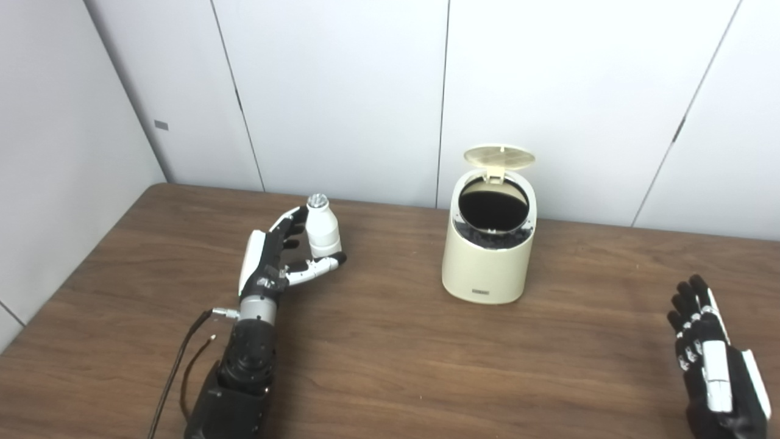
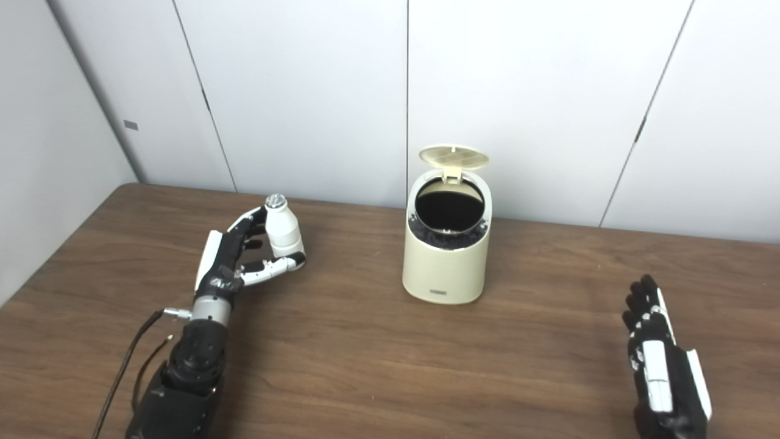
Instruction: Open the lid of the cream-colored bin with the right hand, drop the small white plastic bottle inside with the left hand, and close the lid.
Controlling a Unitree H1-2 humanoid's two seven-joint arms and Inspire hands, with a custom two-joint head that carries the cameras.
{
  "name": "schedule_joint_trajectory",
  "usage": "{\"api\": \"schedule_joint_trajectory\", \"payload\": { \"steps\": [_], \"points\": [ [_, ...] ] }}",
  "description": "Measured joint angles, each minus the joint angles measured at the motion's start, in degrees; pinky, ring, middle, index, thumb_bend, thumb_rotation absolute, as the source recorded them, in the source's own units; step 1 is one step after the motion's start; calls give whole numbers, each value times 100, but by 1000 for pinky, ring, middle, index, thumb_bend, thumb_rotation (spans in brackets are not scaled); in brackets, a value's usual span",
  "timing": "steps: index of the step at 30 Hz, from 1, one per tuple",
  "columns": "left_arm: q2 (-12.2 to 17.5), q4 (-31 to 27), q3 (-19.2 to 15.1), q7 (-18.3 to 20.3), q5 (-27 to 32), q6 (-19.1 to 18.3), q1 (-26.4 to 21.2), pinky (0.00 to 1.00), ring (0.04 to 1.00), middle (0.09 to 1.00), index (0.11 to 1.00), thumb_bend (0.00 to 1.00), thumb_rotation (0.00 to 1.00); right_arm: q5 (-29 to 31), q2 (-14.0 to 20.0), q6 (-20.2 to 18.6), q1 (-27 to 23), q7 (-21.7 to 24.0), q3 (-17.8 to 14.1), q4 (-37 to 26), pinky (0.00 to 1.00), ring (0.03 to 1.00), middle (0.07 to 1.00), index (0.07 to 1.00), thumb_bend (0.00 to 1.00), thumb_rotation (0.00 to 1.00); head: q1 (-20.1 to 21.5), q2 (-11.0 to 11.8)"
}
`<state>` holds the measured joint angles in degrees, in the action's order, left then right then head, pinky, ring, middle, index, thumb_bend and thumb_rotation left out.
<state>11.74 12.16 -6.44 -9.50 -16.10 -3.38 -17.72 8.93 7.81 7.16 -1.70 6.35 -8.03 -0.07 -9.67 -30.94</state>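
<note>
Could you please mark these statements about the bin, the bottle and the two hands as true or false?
1. The bin has its lid up. True.
2. The bottle lies inside the bin. False: the left hand holds it upright, left of the bin.
3. The right hand rests on the lid. False: it is apart from the bin, near the right edge, holding nothing.
4. The bin stands on the table. True.
</note>
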Motion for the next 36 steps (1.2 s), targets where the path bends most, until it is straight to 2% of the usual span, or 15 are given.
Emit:
{"api": "schedule_joint_trajectory", "payload": {
  "steps": [12,21,30,36],
  "points": [
    [-9,208,186,-99,-121,-13,-198,784,821,829,836,858,110,58,-23,-7,-5,-15,-3,-2,1000,982,971,973,605,899,35,-35],
    [-6,208,199,-148,-158,-16,-198,743,791,804,818,844,95,37,-27,-7,-15,-25,-2,2,1000,986,973,974,602,904,44,-70],
    [-7,208,197,-214,-184,-16,-199,724,774,792,811,840,95,39,-29,-6,-22,-25,-1,10,1000,980,968,976,600,895,70,-123],
    [-5,208,208,-390,-254,-13,-199,710,766,790,806,846,118,38,-33,-10,-21,-29,-2,5,1000,982,970,976,588,893,79,-158]
  ]
}}
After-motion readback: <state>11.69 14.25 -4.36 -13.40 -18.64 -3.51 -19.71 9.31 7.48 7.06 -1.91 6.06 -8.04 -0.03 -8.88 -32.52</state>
